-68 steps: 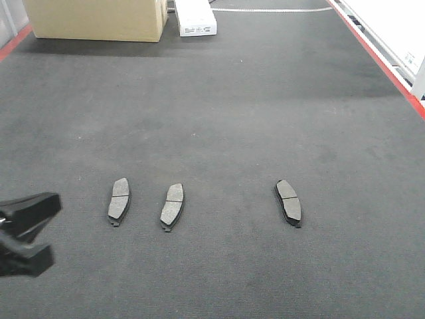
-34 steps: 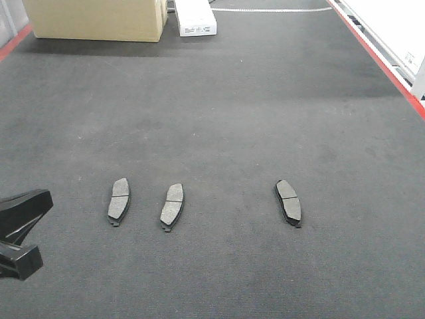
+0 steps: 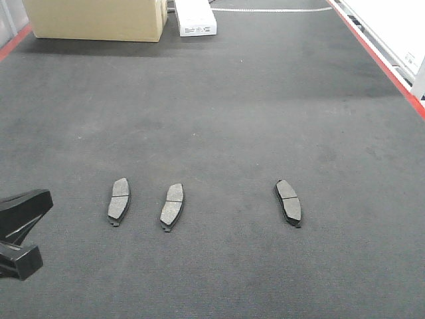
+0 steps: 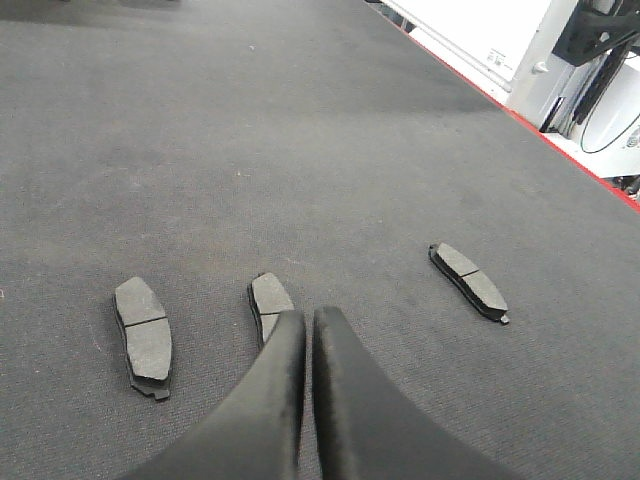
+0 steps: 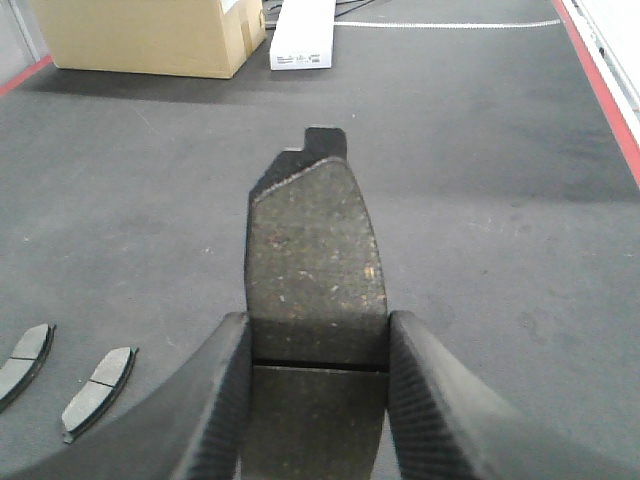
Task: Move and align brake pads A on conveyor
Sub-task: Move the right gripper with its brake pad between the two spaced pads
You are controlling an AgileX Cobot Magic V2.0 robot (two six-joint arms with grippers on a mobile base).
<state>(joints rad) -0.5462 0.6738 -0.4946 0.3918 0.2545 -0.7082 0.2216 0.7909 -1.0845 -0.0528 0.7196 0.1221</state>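
**Fourth pad in the right claw, three waiting on the belt**

The right gripper [image 5: 315, 395] is clenched on a brake pad [image 5: 313, 265], its two fingers pressing the long edges at the centre groove, so the pad juts forward, friction face up, above the conveyor [image 5: 480, 160]. That mid-length grip likely keeps it balanced and leaves the far end free to set down first.

The left gripper [image 4: 308, 345] has its fingers pressed together with nothing between them, hovering well above the belt, off to the left of the pads.

On the belt, taking the middle pad [image 3: 172, 206] as the mark: one pad [image 3: 119, 201] lies just to its left, roughly parallel; another [image 3: 288, 202] lies well to its right, leaning the opposite way. The wide gap between seems to be the held pad's place.
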